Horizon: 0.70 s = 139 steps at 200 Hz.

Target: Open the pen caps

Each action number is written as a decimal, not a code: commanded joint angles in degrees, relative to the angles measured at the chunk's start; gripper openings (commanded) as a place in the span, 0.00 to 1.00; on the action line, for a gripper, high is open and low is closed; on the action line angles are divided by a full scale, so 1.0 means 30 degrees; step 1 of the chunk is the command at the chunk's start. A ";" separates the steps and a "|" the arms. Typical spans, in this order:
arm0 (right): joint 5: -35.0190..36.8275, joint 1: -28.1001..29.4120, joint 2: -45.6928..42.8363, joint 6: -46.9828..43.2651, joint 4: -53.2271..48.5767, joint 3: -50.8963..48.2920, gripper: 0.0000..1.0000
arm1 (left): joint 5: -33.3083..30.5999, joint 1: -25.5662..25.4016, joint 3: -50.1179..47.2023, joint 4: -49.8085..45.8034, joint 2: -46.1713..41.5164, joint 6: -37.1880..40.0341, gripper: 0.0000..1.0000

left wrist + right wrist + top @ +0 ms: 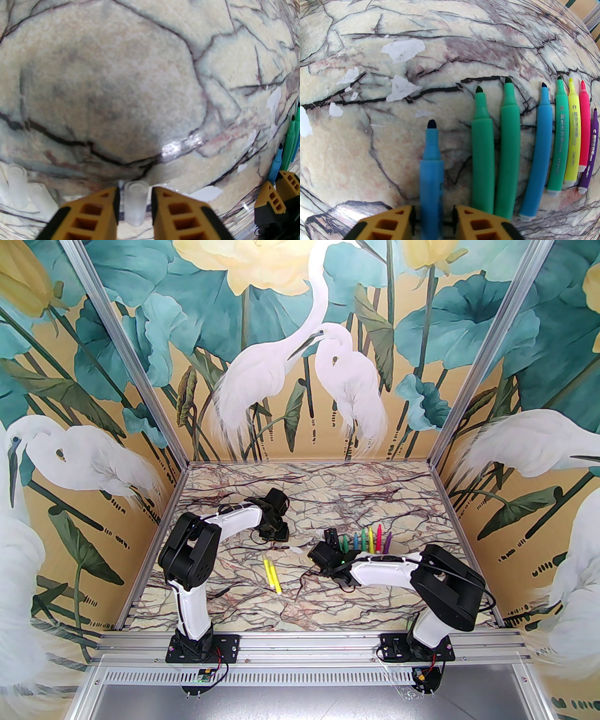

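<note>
Your left pincer, slightly spread around a clear cap, and right pincer, seemingly loose about the uncapped blue pen, could nudge either rolling when you retreat.

The table top looks like cracked stone — big white birds and blue-green leaves are painted on the wall at twelve o'clock.

Two pens are lying on the table left of and before the pen row; caps are lying farther left
</note>
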 commanded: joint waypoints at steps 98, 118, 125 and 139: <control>0.0424 0.2403 -0.1587 -0.1586 -0.1536 0.2155 0.42 | 0.1852 0.0281 -0.1726 0.2986 -0.4393 -0.0873 0.40; -0.0703 0.2640 -0.1639 -0.2018 -0.0642 0.2154 0.42 | 0.2343 0.1025 -0.2562 0.3690 -0.5316 -0.1127 0.42; -0.1153 0.2697 -0.1602 -0.2167 -0.0285 0.2156 0.43 | 0.2485 0.1370 -0.2997 0.4020 -0.5677 -0.1201 0.44; -0.2077 0.2833 -0.1474 -0.2500 0.0172 0.2269 0.43 | 0.2712 0.2094 -0.3879 0.4583 -0.6324 -0.1361 0.46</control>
